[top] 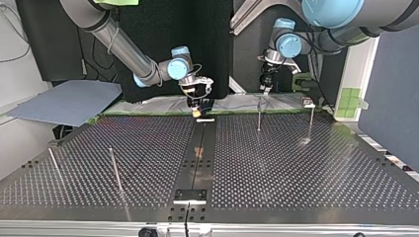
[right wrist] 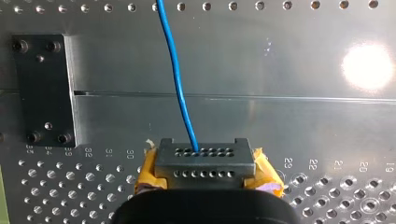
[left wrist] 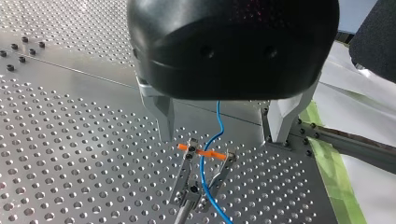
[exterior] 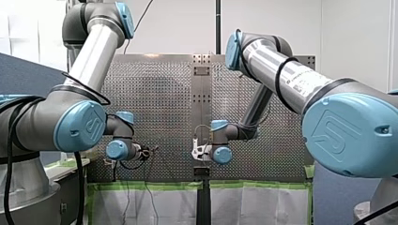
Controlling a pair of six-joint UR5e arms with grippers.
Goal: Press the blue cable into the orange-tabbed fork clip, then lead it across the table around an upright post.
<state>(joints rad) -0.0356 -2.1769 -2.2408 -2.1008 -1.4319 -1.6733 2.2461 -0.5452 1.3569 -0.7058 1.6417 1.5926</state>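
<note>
Front view: The left arm (exterior: pixel 89 65) and the right arm (exterior: pixel 291 79) are seen reaching over the perforated counter (exterior: pixel 159 93). The left jaws are low at the view's left and the right jaws are at the middle strip. How far either pair is open cannot be told here.

Top view: The right jaws are lowered at the far middle of the counter. The left jaws are held above a thin upright post (top: pixel 258 114), with a second post (top: pixel 311 121) nearby and two more posts (top: pixel 114 168) at the view's left.

Left wrist view: The blue cable (left wrist: pixel 208 158) is seated between the prongs of the fork clip (left wrist: pixel 189 179), crossing its orange tab (left wrist: pixel 203 152). The left jaws are spread wide. The cable passes down between the metal fingers (left wrist: pixel 161 112) and touches neither.

Right wrist view: The right jaws are clamped by yellow pads (right wrist: pixel 148 170) on a grey block (right wrist: pixel 205 161) with two rows of holes. The cable's end is plugged into one hole, and the cable is led away ahead over the counter's plain strip.
</note>
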